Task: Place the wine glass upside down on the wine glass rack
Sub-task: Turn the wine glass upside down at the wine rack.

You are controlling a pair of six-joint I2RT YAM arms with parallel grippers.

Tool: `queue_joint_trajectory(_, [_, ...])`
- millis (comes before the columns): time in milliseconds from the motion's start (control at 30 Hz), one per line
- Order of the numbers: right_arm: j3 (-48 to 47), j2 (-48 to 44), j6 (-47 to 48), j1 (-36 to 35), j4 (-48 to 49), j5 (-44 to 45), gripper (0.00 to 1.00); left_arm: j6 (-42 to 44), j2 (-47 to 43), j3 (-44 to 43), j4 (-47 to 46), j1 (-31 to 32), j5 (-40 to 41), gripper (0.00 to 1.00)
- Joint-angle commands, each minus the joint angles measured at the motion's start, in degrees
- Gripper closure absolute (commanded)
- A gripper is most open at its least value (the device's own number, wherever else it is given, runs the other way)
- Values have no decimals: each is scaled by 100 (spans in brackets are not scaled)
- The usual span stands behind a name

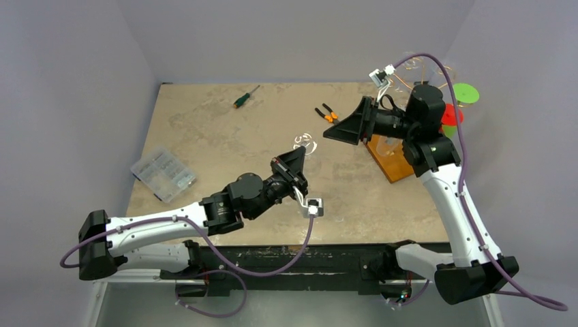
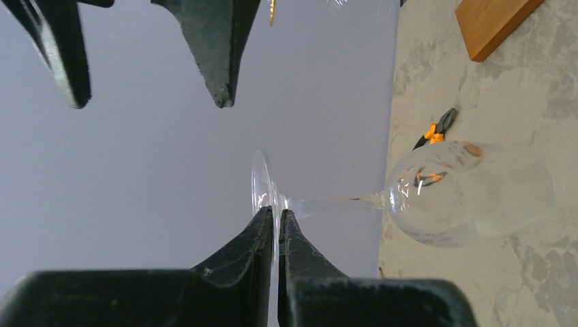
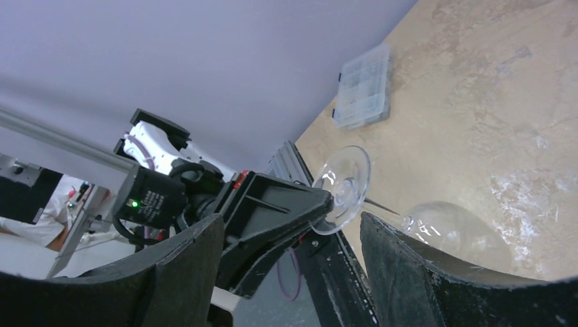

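Note:
The clear wine glass [image 1: 305, 143] is held bowl-down over the table's middle. My left gripper [image 1: 298, 155] is shut on the edge of its foot. In the left wrist view the jaws [image 2: 276, 216] pinch the foot [image 2: 262, 185], and the stem leads to the bowl [image 2: 463, 197] in the air above the table. My right gripper [image 1: 334, 131] is open and empty, facing the glass from the right. In the right wrist view its fingers [image 3: 184, 272] frame the foot [image 3: 346, 184]. The rack's wooden base [image 1: 388, 162] lies right of centre. Its gold wires [image 1: 417, 71] are mostly hidden behind the right arm.
A green-handled screwdriver [image 1: 245, 97] and orange pliers [image 1: 327, 114] lie at the back of the table. A clear organizer box [image 1: 162, 174] sits at the left edge. Green [image 1: 466, 93] and red [image 1: 452, 114] discs show behind the right arm.

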State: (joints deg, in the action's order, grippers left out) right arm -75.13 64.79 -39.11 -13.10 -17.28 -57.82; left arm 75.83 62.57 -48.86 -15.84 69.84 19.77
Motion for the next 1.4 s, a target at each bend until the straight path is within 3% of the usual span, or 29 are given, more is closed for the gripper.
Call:
queue_joint_trajectory(0, [-8,-70,-499,20,401,-131,28,609,76,35,-1020,38,181,100])
queue_joint_trajectory(300, [332,117,-828,18,637,4,38,914,473,-20,-1588,81,259,100])
queue_joint_trajectory(1233, [623,305,-844,-61,604,258,71,1074,980,-421,-1820,87,250,100])
queue_joint_trajectory(1367, [689,339,-1072,-60,826,170,95,1065,1012,-447,-1792,110,250,100])
